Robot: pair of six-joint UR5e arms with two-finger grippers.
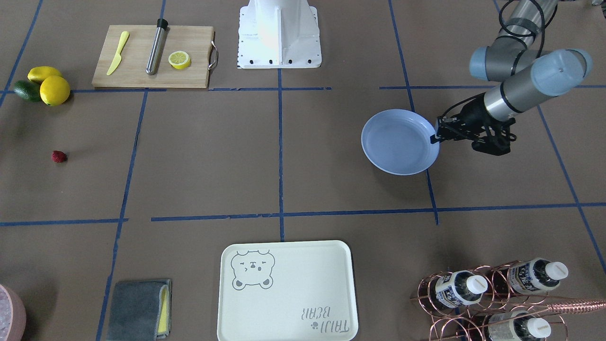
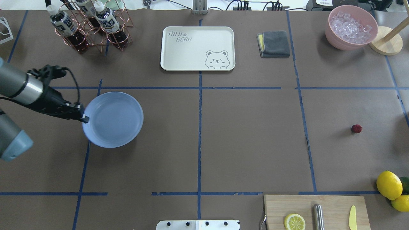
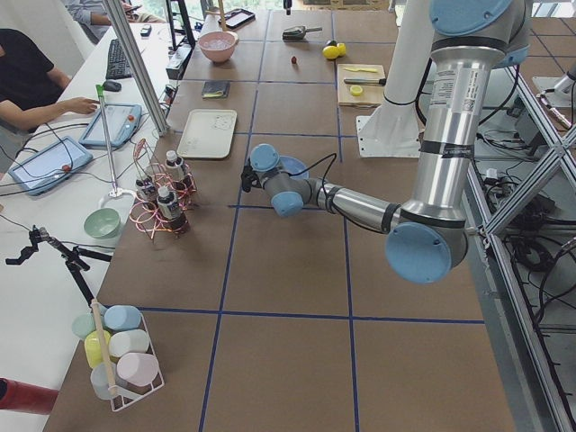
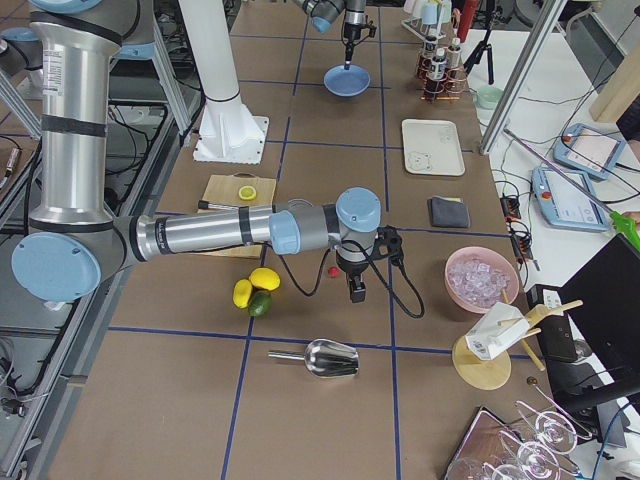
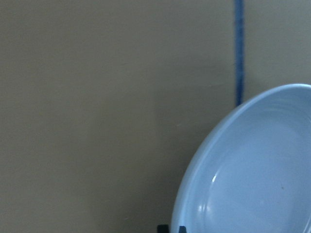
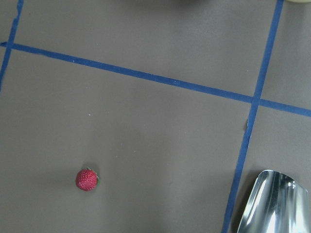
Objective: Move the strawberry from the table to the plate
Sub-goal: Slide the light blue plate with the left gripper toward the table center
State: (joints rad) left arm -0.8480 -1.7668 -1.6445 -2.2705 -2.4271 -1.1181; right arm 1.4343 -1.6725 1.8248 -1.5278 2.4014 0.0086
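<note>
- Across the table from the robot, the front-facing view shows the small dark-red bumpy strawberry [image 1: 58, 156] lying alone on the brown paper-covered table [image 1: 199, 166]. It is well apart from the round shallow light-blue plate [image 1: 400, 142]. Two yellow lemons [image 1: 55, 90] and a green avocado [image 1: 26, 90] sit near the berry without touching it.
- Overhead, the left gripper [image 2: 84, 118] meets the plate's rim on the side away from the berry, which is not yet on the plate. A cream bear-print tray [image 2: 179, 57] lies well apart from both.
- From the left end, a copper wire rack of bottles [image 3: 162, 202] stands near the plate, not touching it.
- On the left wrist view, two dark fingertips straddle the plate's rim, so I judge this tool clamped on the plate.
- From the right end, the right gripper [image 4: 357, 292] hangs just beside the strawberry. I cannot tell whether its fingers are apart or together.
- On the right wrist view, the berry sits low and to the left, and a shiny metal scoop [image 6: 272, 204] lies well apart from it. No fingers show here.
- I judge the step to be the left gripper carrying the plate toward the table's middle. The next move calls for setting the plate down near the table's middle and opening the left gripper. The berry's pick and carry to the plate follow, and no object lies between berry and plate.
</note>
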